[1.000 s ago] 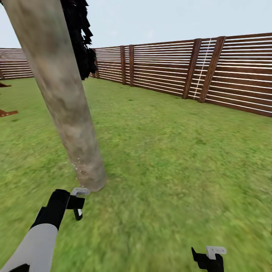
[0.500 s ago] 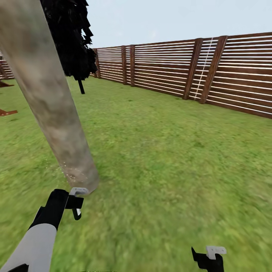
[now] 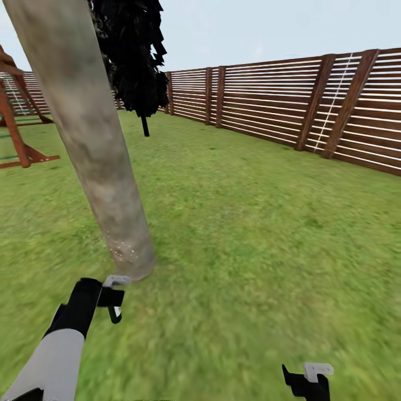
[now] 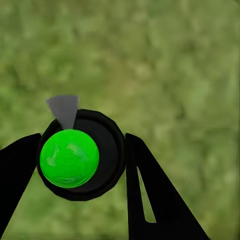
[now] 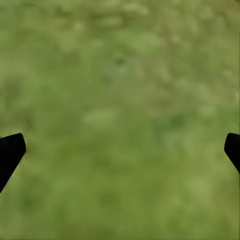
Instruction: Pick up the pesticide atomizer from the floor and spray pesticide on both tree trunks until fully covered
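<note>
In the head view, a thick, mottled grey-brown tree trunk is seen leaning from the upper left of the frame down to its base on the grass at lower left of centre, with pale specks scattered over the trunk's foot. The left gripper is placed just below that base, at the end of a black and white arm rising from the lower left corner. The right gripper is cut by the bottom edge at lower right. A black columnar tree stands behind the trunk at the top, a red-brown wooden frame is seen at the left edge, and a brown slatted fence runs across the upper right. In the left wrist view, the pesticide atomizer is seen from above at lower left of centre, a black round body with a bright green top and a grey nozzle; it is gripped between the two black fingers, closed against its sides. In the right wrist view, only blurred grass and two black fingertips at the far left and right edges are shown, spread wide with nothing between them.
</note>
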{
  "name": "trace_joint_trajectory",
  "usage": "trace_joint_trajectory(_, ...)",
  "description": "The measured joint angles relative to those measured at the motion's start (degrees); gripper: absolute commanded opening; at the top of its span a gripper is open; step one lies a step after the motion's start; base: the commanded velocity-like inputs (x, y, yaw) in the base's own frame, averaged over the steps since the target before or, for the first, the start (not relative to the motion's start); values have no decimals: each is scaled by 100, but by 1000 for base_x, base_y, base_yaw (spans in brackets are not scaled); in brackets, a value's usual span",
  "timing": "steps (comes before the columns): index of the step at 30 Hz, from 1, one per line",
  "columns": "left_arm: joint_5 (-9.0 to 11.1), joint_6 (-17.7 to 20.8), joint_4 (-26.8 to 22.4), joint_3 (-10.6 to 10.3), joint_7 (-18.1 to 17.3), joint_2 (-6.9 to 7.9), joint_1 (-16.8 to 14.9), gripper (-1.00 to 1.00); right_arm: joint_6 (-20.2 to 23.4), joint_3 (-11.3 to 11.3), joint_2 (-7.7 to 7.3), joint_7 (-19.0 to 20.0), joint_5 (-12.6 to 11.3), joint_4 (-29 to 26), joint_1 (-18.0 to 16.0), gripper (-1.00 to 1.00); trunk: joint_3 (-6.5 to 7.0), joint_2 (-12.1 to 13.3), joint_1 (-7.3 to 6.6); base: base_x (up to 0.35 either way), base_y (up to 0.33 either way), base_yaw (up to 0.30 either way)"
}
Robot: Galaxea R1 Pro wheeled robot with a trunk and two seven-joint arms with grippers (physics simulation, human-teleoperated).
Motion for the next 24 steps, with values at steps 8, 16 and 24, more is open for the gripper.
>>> trace_joint_trajectory(8,313,754,44,-85,35,-27,-457,-100,0,0,0,0,0,0,0,100,1,0,0,1,-1,253)
trace_joint_trajectory(16,211,1308,48,-112,-4,48,-1296,-100,0,-2,-25,1,0,0,0,100,0,0,0,0,0,12)
trace_joint_trajectory(24,303,1340,-7,-505,-9,317,-1307,-100,-1,-8,-24,0,0,-2,1,100,0,0,-1,68,-115,0)
